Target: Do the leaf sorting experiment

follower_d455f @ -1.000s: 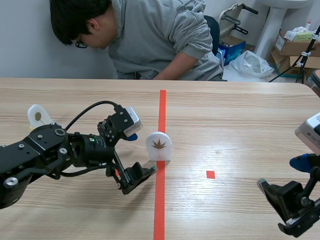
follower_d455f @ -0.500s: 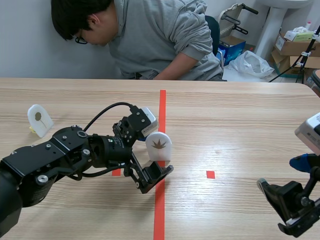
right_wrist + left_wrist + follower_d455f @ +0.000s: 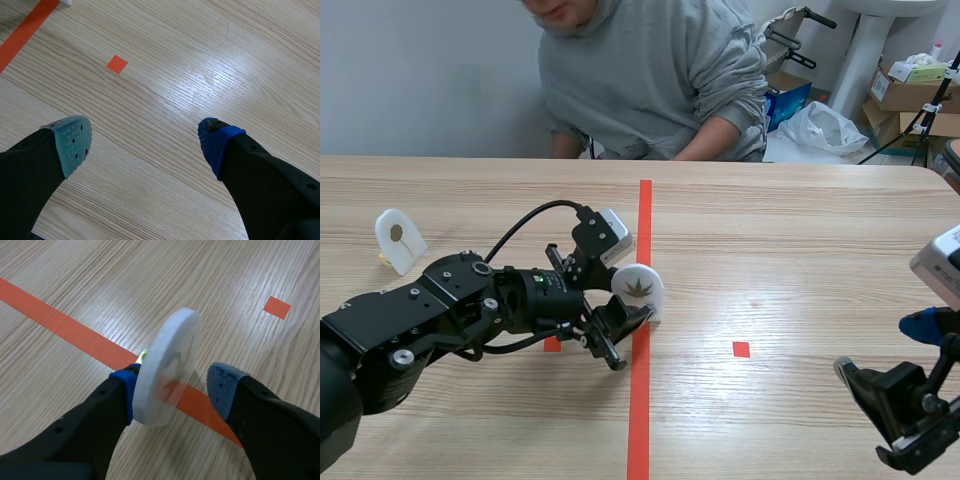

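A white foam card with a brown maple leaf stands tilted on the orange-red line, and it sits between the fingers of my left gripper. Seen from the left wrist, the card is edge-on. One blue pad presses its back, while the other pad stands a small gap off its face. My left gripper is closing on the card. Low at the right, my right gripper hangs open over bare wood, with nothing between the fingers of the right gripper.
A second white card with a round leaf stands at the far left. A person in a grey sweater sits across the table. Orange-red marks: a long line and a small square. Boxes and bags lie behind, right.
My left gripper's fingers have narrowed around the leaf card, and the card still stands. The person has sat up. The right arm has not moved.
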Controlling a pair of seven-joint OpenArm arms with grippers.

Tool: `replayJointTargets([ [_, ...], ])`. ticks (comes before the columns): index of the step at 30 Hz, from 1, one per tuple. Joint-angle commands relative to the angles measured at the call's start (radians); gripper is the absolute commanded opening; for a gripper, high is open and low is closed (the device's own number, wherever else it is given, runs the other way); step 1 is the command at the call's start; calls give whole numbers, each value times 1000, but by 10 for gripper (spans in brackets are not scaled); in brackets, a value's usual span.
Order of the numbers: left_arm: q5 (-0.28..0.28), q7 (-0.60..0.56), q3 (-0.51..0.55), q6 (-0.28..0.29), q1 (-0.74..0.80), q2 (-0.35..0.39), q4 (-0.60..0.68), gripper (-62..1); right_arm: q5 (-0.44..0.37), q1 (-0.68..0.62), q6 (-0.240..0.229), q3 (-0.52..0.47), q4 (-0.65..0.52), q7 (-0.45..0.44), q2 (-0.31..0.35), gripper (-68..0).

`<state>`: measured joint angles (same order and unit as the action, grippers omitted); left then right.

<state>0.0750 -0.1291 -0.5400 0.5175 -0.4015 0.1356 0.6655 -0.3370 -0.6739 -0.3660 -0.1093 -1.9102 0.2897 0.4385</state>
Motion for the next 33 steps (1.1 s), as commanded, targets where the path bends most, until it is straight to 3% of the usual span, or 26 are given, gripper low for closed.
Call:
replayJointTargets([
  [1,-11,-18,10,2,-11,-5,22,-382,-6,9,0,-8,-12,-19,10,-234],
  [10,-55,-29,10,2,-11,-5,22,-537,-6,9,0,-8,-12,-19,10,-234],
  [16,-55,-32,10,3,-11,-5,24,-555,-5,9,0,-8,-12,-19,10,-234],
  [21,-55,-26,34,65,17,16,106,-569,-2,9,0,-8,-12,-19,10,-234],
  [25,-61,13,136,90,122,51,262,-569,-2,9,0,-8,-12,-18,10,-234],
  [28,-102,18,248,126,245,80,397,-569,-2,10,0,-8,-12,-19,10,-234],
  [33,-167,16,454,130,469,104,604,-569,-2,9,0,-8,-12,-18,10,-234],
])
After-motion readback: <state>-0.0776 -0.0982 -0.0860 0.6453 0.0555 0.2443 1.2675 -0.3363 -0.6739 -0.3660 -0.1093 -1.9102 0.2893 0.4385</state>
